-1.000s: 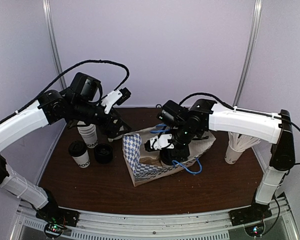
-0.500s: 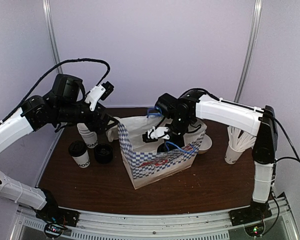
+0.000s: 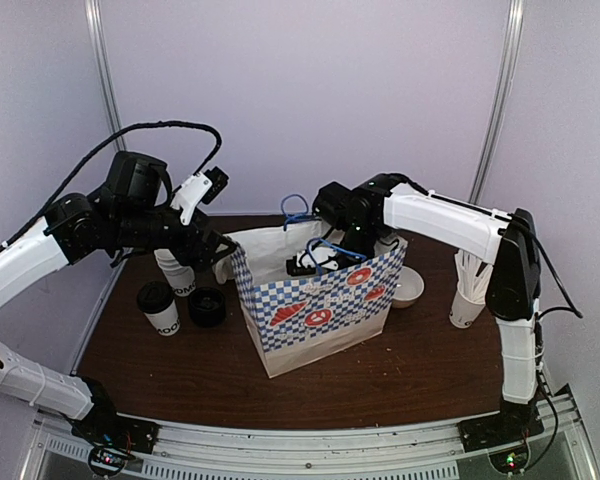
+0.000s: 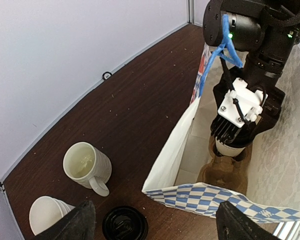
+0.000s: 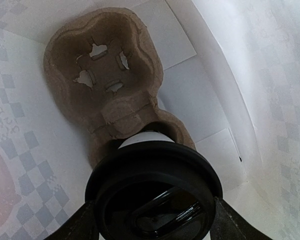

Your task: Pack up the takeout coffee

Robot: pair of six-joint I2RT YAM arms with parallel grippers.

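Right wrist view, lower centre: right fingers grip the coffee inside the bag, over the carrier; left fingers gape wide. Released off its socket, it may topple.

One checkered paper bag. Inside the bag: one cardboard cup carrier and one takeout coffee. Left of the bag: one more lidded cup, one loose black lid, one stack of lidless cups, one ceramic mug. Right of the bag: one white bowl, one cup of white pieces.
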